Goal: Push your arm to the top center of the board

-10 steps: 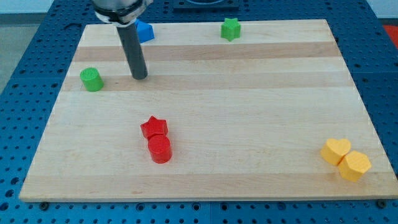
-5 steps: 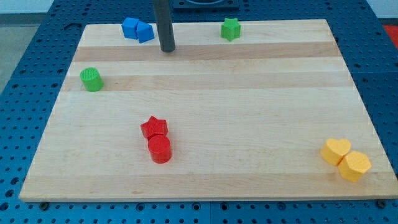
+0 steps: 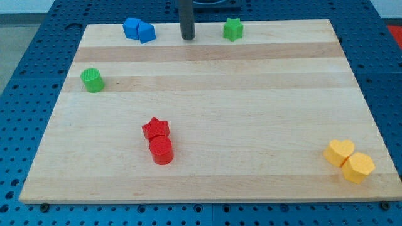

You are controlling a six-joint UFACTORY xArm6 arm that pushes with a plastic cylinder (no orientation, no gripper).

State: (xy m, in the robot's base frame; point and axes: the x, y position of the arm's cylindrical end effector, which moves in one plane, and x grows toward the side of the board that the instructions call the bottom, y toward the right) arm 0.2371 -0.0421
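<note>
From where I stand, going left to right across the worktop (image 3: 207, 119): a green cylinder (image 3: 93, 80) sits at the left edge, 2 blue blocks (image 3: 139, 30) touch each other near the top left, and a red star (image 3: 156, 129) presses against a red cylinder (image 3: 161, 150) lower down. My tip (image 3: 188, 38) rests near the top edge, between the blue blocks and the green star (image 3: 233, 29), apart from both. At the bottom right, a yellow heart (image 3: 340, 152) touches a yellow hexagon-like block (image 3: 358, 167). There is no gripper here, only a plain rod holding nothing. I judge the task nearly done: the tip looks just left of true center, so perhaps 1 small nudge right remains.
</note>
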